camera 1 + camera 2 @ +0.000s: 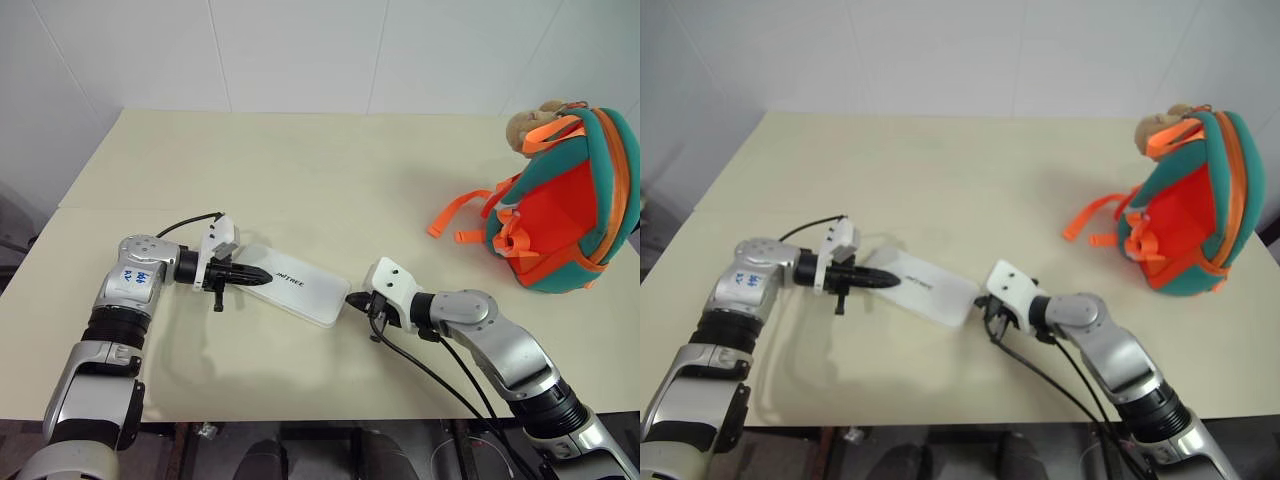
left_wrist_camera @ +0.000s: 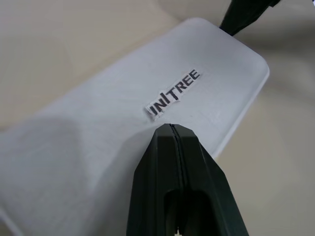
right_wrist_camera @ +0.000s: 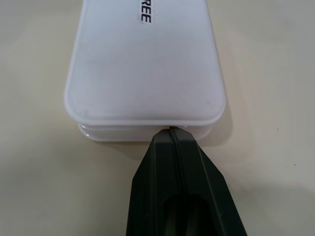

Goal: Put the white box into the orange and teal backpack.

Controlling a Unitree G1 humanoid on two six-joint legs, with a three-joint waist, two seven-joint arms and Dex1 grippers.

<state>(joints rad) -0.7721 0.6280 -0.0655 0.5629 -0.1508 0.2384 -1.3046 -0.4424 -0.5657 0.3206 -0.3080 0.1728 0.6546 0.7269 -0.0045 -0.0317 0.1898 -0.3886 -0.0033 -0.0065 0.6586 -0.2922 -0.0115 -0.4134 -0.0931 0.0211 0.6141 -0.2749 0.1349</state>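
The white box (image 1: 295, 286) lies flat on the table between my two arms, its dark lettering (image 2: 173, 92) facing up. My left gripper (image 1: 262, 279) is shut, and its tips rest over the box's left end. At the box's right end my right gripper (image 1: 350, 299) is shut too, its tips against the short edge (image 3: 170, 129). The orange and teal backpack (image 1: 565, 215) stands upright at the table's far right, well away from both grippers, with a tan plush charm (image 1: 527, 122) at its top.
The cream table (image 1: 330, 170) spreads wide behind the box. Orange straps (image 1: 462, 212) trail from the backpack toward the middle. Black cables (image 1: 440, 375) hang off my right forearm near the table's front edge.
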